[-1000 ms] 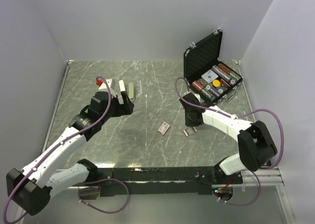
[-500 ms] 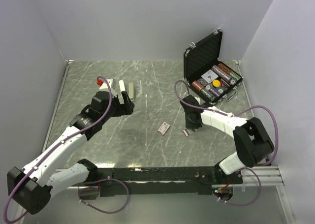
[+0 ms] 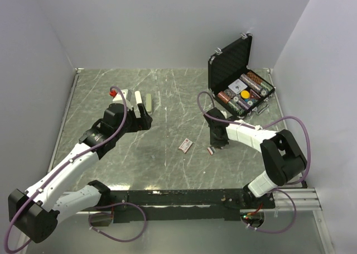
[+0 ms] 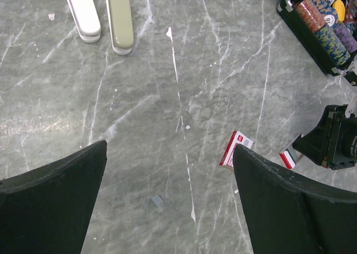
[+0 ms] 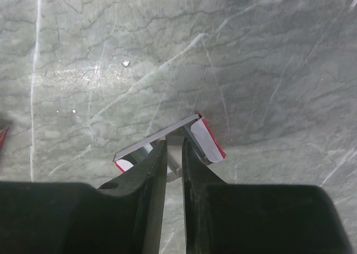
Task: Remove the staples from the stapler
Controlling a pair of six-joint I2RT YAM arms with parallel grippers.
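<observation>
Right tool (image 5: 174, 144) is down on the tabletop (image 3: 167, 170), narrowed to a slit with a pale sliver in the gap. It looks pinched on the near edge of the staples (image 5: 146, 145), a grey strip near the pink box (image 3: 186, 145), at its 3 o'clock. From the wrist, that strip runs 8 o'clock to 2 o'clock, slanting across the fingers' line, so the right arm owns this one. Left tool (image 4: 169, 148) hangs wide open, well apart at 10 o'clock by the olive bar (image 3: 148, 101).
</observation>
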